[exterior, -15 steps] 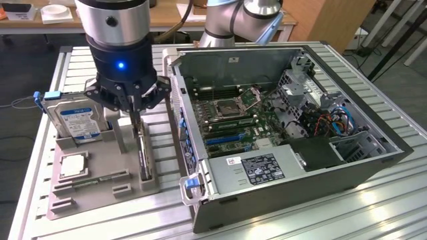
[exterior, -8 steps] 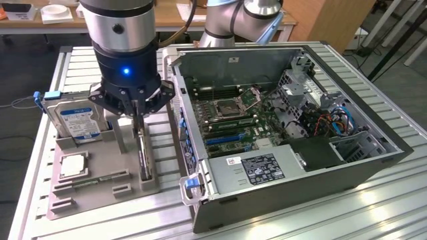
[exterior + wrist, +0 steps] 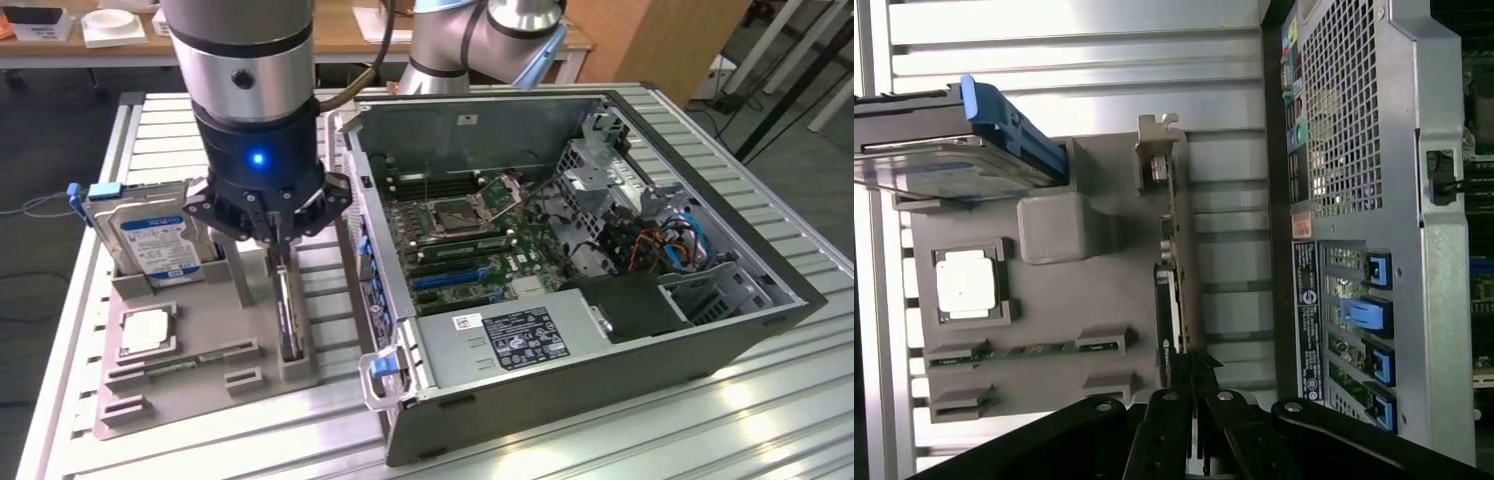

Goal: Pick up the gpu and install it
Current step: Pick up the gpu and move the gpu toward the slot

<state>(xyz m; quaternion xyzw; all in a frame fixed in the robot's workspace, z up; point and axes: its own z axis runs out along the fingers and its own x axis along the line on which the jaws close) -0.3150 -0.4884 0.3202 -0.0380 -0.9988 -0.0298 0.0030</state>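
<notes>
The gpu [image 3: 290,312] stands on edge in a slot of the grey holder tray [image 3: 187,400], just to the exterior view's left of the open computer case [image 3: 574,345]. In the wrist view the gpu [image 3: 1174,285] shows edge-on, its silver end bracket [image 3: 1158,150] at the far end. My gripper [image 3: 276,248] hangs straight above the card, and its fingers [image 3: 1199,385] are pinched together just above the card's top edge. The card still rests in its slot. Inside the case the motherboard [image 3: 467,235] lies exposed, with blue card slots [image 3: 447,278].
On the grey holder tray [image 3: 1089,300] stand a silver hard drive [image 3: 147,235] with a blue-white label, a processor chip [image 3: 144,330] and a narrow memory stick [image 3: 200,358]. The case's rear wall [image 3: 1354,200] rises close beside the card. Everything sits on a slatted metal table [image 3: 747,430].
</notes>
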